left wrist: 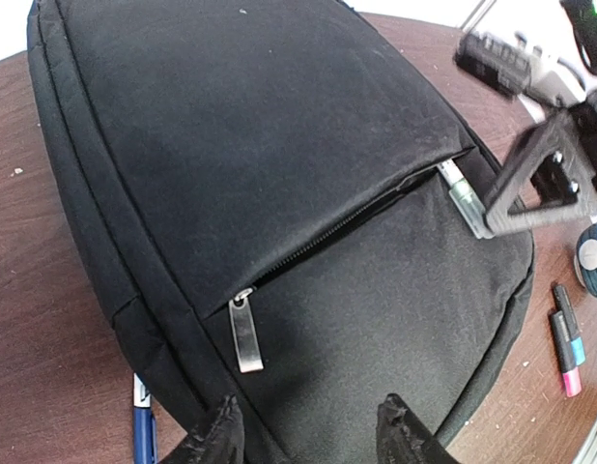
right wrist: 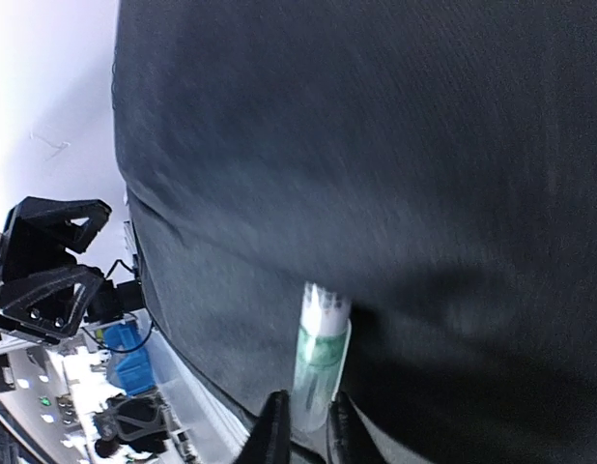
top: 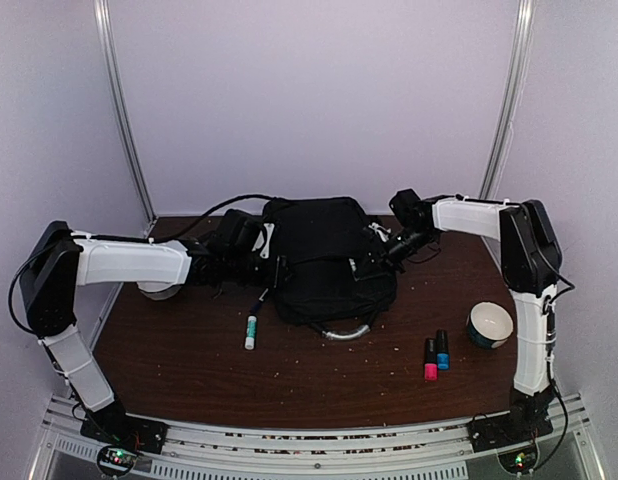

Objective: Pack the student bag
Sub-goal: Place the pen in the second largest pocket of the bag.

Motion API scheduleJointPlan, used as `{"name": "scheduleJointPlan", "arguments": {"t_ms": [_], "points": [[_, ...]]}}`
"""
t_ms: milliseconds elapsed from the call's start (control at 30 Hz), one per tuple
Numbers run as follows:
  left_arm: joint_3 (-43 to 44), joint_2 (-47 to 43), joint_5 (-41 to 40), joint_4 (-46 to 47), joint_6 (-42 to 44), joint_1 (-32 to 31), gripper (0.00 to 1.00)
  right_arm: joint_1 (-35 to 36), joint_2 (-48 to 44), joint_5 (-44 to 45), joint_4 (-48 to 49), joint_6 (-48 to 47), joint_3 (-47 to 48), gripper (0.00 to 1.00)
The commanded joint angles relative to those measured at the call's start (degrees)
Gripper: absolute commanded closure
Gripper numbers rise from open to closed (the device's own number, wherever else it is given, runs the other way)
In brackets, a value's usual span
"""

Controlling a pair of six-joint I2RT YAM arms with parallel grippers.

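The student bag (top: pixel 324 255), black fabric, lies flat at the table's middle back. Its front pocket zip (left wrist: pixel 376 217) gapes open, with the metal pull (left wrist: pixel 245 332) at the near end. My right gripper (right wrist: pixel 308 401) is shut on a green-and-white marker (right wrist: pixel 321 358) whose far end pokes into the pocket slit at the bag's right side (left wrist: pixel 463 198). My left gripper (left wrist: pixel 313 416) is at the bag's left edge (top: pixel 274 268). It stands open, fingertips apart against flat bag fabric (left wrist: pixel 279 145), with nothing pinched between them.
A green-capped marker (top: pixel 251 330) lies on the table left of the bag's grey loop handle (top: pixel 344 332). A pink marker (top: pixel 430 358) and a blue one (top: pixel 442 350) lie front right, beside a bowl (top: pixel 489 324). A blue pen (left wrist: pixel 144 425) lies by the bag's edge.
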Motion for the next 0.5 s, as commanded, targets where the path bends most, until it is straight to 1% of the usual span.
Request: {"name": "scheduleJointPlan", "arguments": {"t_ms": [0, 33, 67, 100, 200, 267, 333, 400, 467], "points": [[-0.56, -1.7, -0.82, 0.98, -0.42, -0.48, 0.51, -0.38, 1.26, 3.72, -2.78, -4.99, 5.74, 0.77], [-0.7, -1.91, -1.05, 0.97, -0.32, -0.53, 0.51, -0.45, 0.64, 4.31, -3.22, -5.56, 5.98, 0.7], [-0.89, -2.3, -1.33, 0.97, -0.31, -0.55, 0.51, -0.46, -0.39, 5.04, -3.42, -6.06, 5.71, 0.66], [-1.12, -2.58, -1.71, 1.08, -0.23, -0.56, 0.51, -0.56, -1.49, 5.61, -3.59, -6.6, 5.22, 0.63], [-2.0, -3.31, -2.68, 1.4, 0.39, -0.55, 0.51, -1.09, -5.68, 7.67, -4.21, -8.31, 2.63, 0.57], [-2.43, -3.91, -3.38, 1.49, 0.86, -0.55, 0.5, -1.33, -8.5, 9.97, -5.92, -11.39, 1.74, 0.56], [-3.03, -4.53, -3.95, 1.66, 1.56, -0.55, 0.5, -1.34, -10.35, 10.83, -9.08, -17.18, 2.66, 0.56], [-3.38, -5.16, -4.39, 1.79, 2.81, -0.56, 0.5, -1.22, -11.8, 10.38, -12.04, -27.66, 3.59, 0.57], [-3.49, -5.56, -4.73, 1.61, 4.47, -0.56, 0.5, -0.97, -13.81, 11.45, -12.12, -37.51, 2.28, 0.56]]}}
